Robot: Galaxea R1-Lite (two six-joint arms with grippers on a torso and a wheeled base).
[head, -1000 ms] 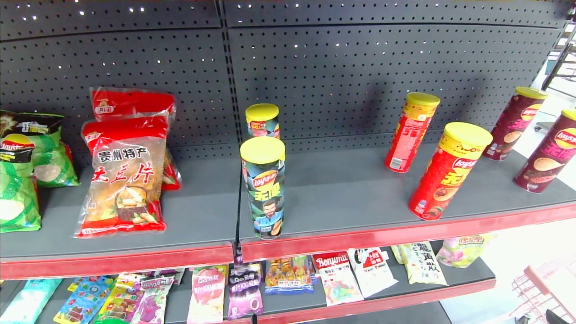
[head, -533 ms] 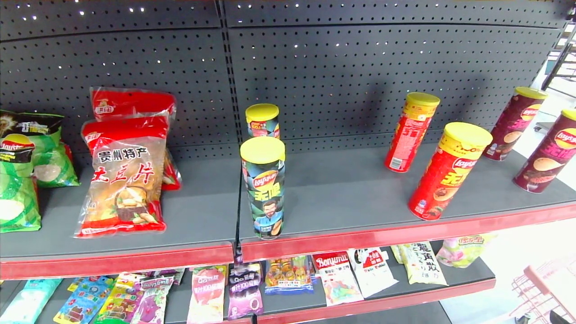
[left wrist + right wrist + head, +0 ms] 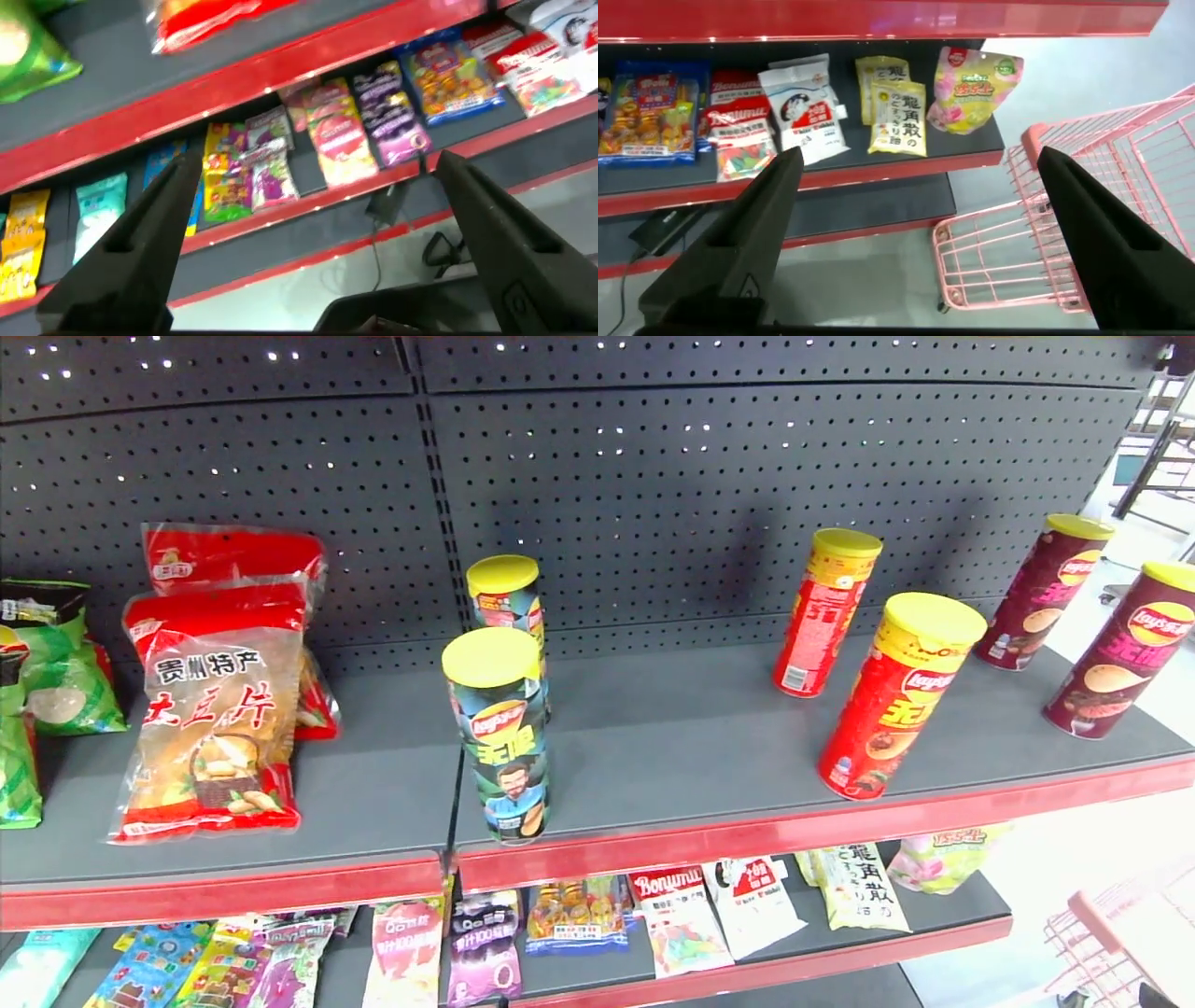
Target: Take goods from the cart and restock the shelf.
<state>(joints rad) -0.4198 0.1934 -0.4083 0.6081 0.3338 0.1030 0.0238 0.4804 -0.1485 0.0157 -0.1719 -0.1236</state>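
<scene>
Nothing on the shelves has shifted in the last second; only my whole body has moved a little to the right, so the whole rack sits further left in view. My left claw point(image 3: 316, 157) hangs low with its fingers spread wide and nothing between them, in front of the candy bags point(image 3: 341, 140) on the lower shelf point(image 3: 962, 145). My right claw point(image 3: 920, 149) is likewise spread and bare, also low, with the pink cart point(image 3: 1041, 135) on the floor to its right, at the near right of the scene. What goods, if any, lie in the cart I cannot tell from here. Judging by the stock on the upper shelf point(image 3: 709, 737), I expect chip cans like the red can point(image 3: 896, 695) — light, stiff tubes, smooth-sided and tall enough to topple. I would pinch one across the middle of the body, not by the lid. Bags would be soft and crushable, so I would take those by the top seam. Open room is the bare stretch of upper shelf between the dark can point(image 3: 499, 733) on the left and the red can on the right. Edges to mind — the top of the cart on the way out, the red front lip point(image 3: 747, 835) on the way in.
</scene>
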